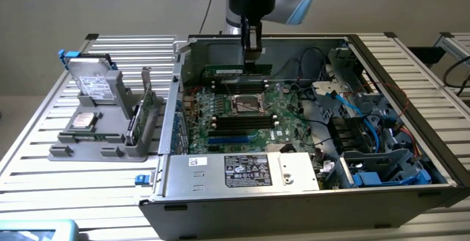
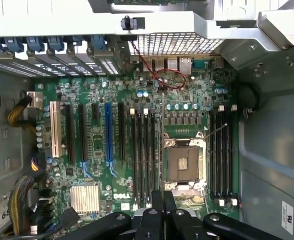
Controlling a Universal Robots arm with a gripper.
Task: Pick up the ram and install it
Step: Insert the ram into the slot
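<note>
**Ram poised over the slots — time to line it up**

Clamped tight in the gripper (image 1: 252,58) by its top edge: the ram (image 1: 236,71), hanging straight under the fingers inside the open case (image 1: 220,51). Standing on edge, pale label turned toward the exterior camera. Long axis level, running from the exterior view's left to its right, with more stick showing left of the fingers than right, so an off-centre hold by the look of it.

Directly beneath the gripper: the black memory slots (image 1: 236,86) on the motherboard (image 1: 290,122). Lower and nearer the exterior camera, the CPU socket (image 1: 248,104). No contact yet between bottom edge and slot.

To do this well: hold the stick upright and parallel to the slot, match notch to key, press straight down — evenly. Watch for tilt from that off-centre grip, and check for open end latches first.
</note>
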